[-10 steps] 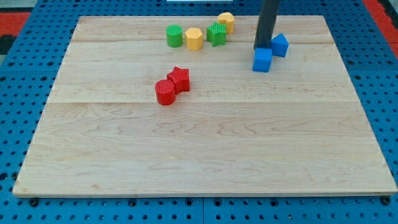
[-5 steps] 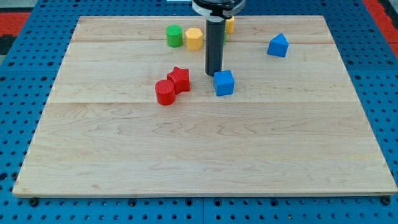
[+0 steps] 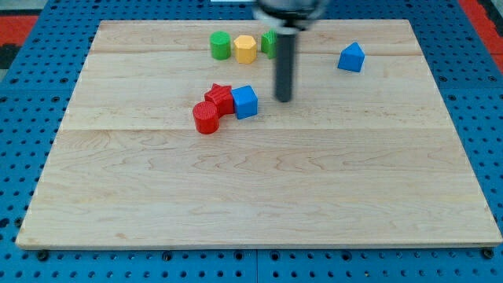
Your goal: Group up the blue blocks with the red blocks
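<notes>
You have before you a pale wooden board [image 3: 259, 196] resting on a blue perforated table [image 3: 23, 118]. Left of the frame's centre sits a blue cube block [image 3: 245, 101], touching the right side of a red star-shaped block [image 3: 219, 98]; a red cylinder block [image 3: 206, 118] touches that star at its lower left, so these three form one cluster. A second blue block with a peaked, house-like top [image 3: 351, 57] stands alone in the upper right of the frame, well apart from the cluster. Along the upper edge of the board, left to right, you see a green cylinder block [image 3: 220, 45], a yellow hexagonal block [image 3: 245, 49] just beside it, and a green block [image 3: 269, 42] partly hidden behind the rod, its shape not readable. The dark straight rod, blurred, descends from the frame's top; my tip [image 3: 283, 100] sits on the board just right of the blue cube, with a small gap and no contact. The arm carries no pincer, so nothing is grasped or clenched.
</notes>
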